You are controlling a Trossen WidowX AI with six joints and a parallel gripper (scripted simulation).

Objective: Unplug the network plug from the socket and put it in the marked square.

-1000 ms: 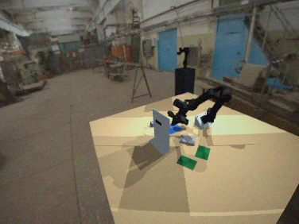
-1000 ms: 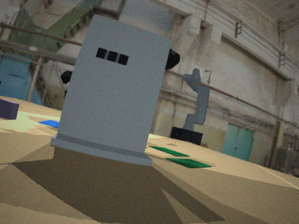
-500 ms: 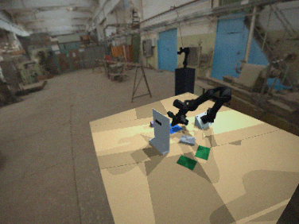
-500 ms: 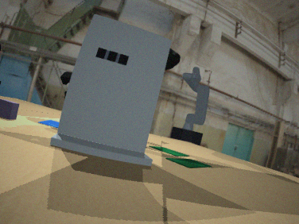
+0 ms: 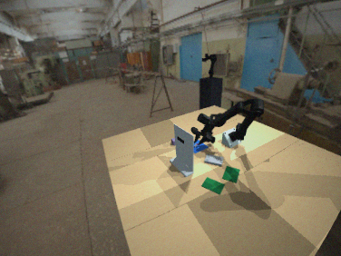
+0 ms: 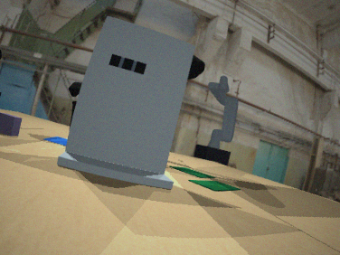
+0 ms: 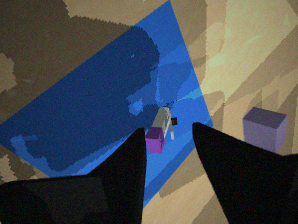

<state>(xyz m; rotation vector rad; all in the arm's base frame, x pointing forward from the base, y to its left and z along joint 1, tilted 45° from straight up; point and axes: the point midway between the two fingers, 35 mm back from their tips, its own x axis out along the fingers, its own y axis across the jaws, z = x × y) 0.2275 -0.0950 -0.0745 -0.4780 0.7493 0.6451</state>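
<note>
The upright grey panel (image 5: 183, 152) (image 6: 127, 104) stands on its foot, with dark openings near its top. The blue square (image 5: 200, 148) (image 6: 56, 140) (image 7: 100, 95) lies flat on the table behind it. The plug (image 7: 161, 121), grey with a purple end and a thin tab along its side, shows against the blue square in the wrist view, between the fingers. Gaps show on both sides of it. Whether it rests fully on the square cannot be told. My gripper (image 7: 168, 131) is open, low over the square. The panel hides most of the arm in the exterior view.
A purple block (image 5: 173, 142) (image 6: 9, 125) (image 7: 263, 131) stands beside the blue square. A flat grey piece (image 5: 214, 160) lies near the panel. Two green patches (image 5: 231, 174) (image 6: 214, 185) lie farther forward on the table. A pale angled block (image 5: 228, 138) stands near the arm's base.
</note>
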